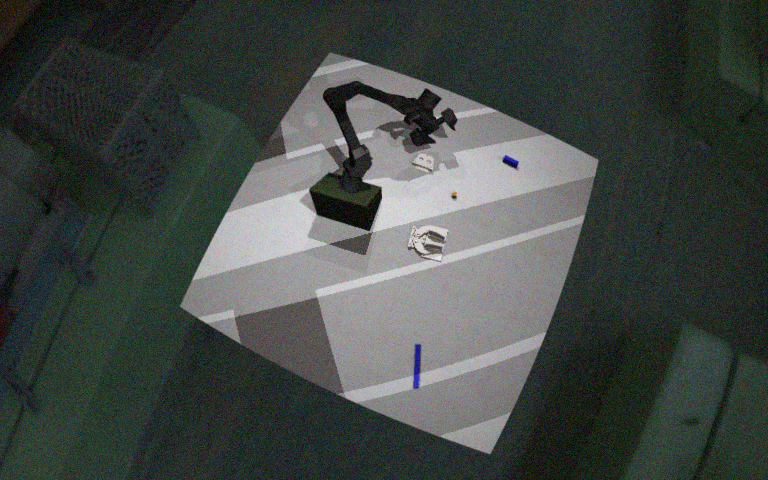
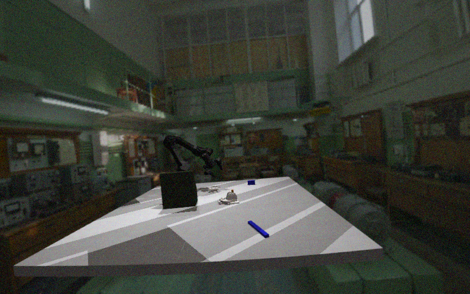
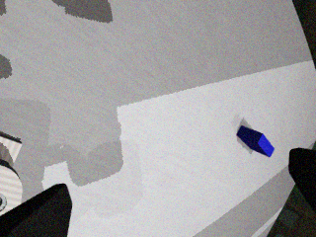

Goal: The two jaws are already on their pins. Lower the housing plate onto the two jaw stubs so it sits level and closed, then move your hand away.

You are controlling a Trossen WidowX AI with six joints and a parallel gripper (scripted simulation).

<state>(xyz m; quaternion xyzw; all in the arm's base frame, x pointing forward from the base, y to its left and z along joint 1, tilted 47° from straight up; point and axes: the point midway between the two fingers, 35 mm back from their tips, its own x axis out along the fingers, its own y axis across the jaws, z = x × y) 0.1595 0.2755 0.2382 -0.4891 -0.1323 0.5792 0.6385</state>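
Observation:
The housing plate (image 1: pixel 423 162) is a small pale piece with two round marks, lying on the table; it is partly in the wrist view (image 3: pixel 10 184) at the left edge. The pale assembly with the jaws (image 1: pixel 428 242) (image 2: pixel 228 199) lies apart from it, nearer the front; its two jaws and stubs are too small to tell in detail. My gripper (image 1: pixel 438 129) (image 2: pixel 214 168) (image 3: pixel 182 180) is open and empty, raised above the table beyond the housing plate. Its fingers stand wide apart in the wrist view.
A short blue block (image 1: pixel 510 161) (image 2: pixel 251 182) (image 3: pixel 255 141) lies right of the housing plate. A tiny orange piece (image 1: pixel 454 194) lies between the plate and the assembly. A long blue bar (image 1: pixel 416 366) (image 2: pixel 257 228) lies near the front. The arm's dark base block (image 1: pixel 345 204) (image 2: pixel 178 190) stands left.

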